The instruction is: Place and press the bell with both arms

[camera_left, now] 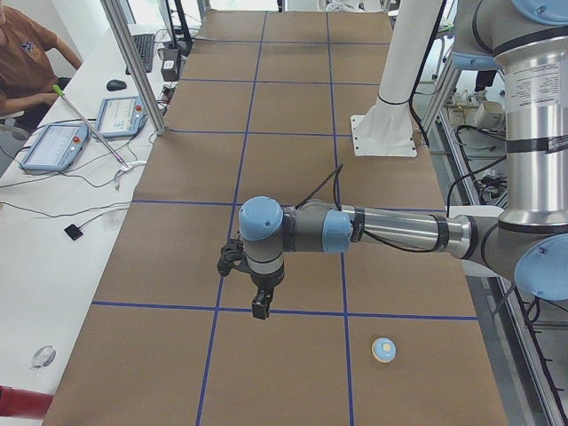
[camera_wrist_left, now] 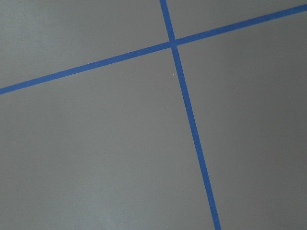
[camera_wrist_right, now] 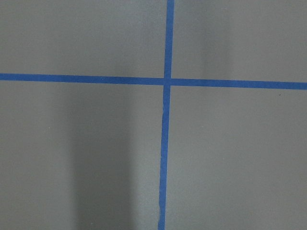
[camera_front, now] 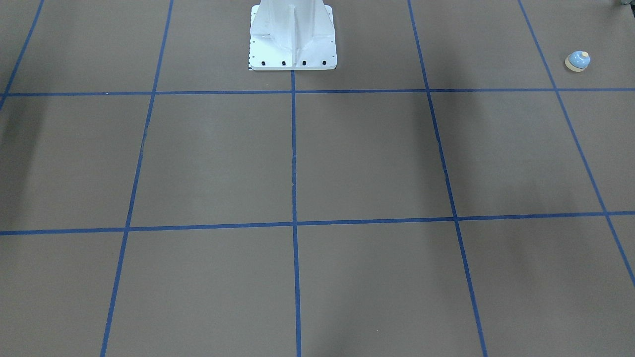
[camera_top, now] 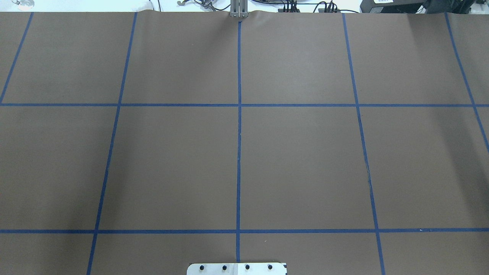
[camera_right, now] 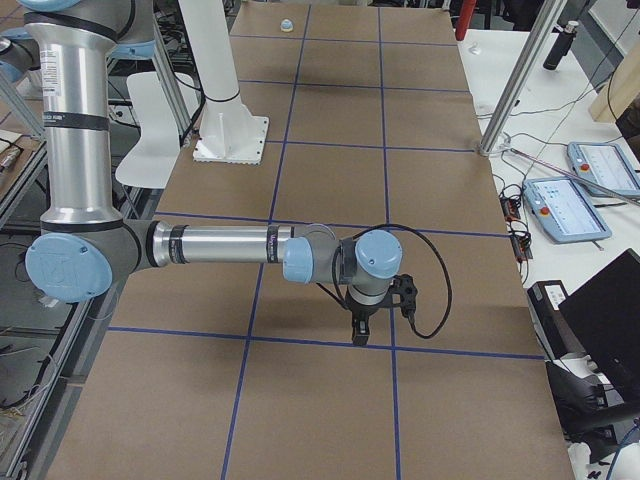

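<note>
While neither wrist camera shows any fingers, the side views show both arms stretched across the brown tabletop [camera_left: 293, 106]. The left hand [camera_left: 260, 311] hangs on the left arm [camera_left: 390, 231], pointing straight down high above a blue tape line [camera_left: 160, 306]. Whether it is clenched or released I cannot tell at this distance. The bell [camera_left: 384, 350] sits upright on the tabletop, cream button on top. It is near the left hand but clear of it, toward the robot's side and a little further out toward the tabletop's left end, across a tape line. The right hand [camera_right: 360, 336] points down from the right arm [camera_right: 220, 247], also high above a tape line, and I cannot tell its state either. From the right hand the bell [camera_right: 286, 25] is well apart, at the tabletop's far end. Between them, on the robot's side, stands the white pedestal [camera_right: 228, 120]. Each wrist camera looks down on a tape crossing [camera_wrist_left: 172, 43].
</note>
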Robot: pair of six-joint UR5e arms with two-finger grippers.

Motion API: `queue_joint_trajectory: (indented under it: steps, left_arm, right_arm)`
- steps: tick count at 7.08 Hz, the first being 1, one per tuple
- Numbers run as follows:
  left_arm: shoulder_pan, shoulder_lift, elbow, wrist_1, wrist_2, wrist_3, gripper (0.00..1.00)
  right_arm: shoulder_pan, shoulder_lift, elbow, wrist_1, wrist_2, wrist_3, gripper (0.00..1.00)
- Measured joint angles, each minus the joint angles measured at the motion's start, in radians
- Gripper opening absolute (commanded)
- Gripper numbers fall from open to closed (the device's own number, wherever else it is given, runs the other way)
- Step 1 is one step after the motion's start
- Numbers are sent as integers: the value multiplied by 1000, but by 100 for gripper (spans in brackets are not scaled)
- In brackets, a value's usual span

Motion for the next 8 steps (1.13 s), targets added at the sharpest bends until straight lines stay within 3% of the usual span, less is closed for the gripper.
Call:
queue_joint_trajectory:
  steps: [4, 6, 8]
  left_arm:
    - [0, -10, 2, 2, 13, -10, 100]
    - [3, -20, -12, -4, 93, -10, 100]
    - [4, -15, -87, -3, 123, -25, 100]
  right_arm:
    - [1, -10, 7, 1, 3, 0, 100]
    - [2, -7, 10, 2, 10, 0, 100]
    - [2, -7, 11, 2, 9, 0, 100]
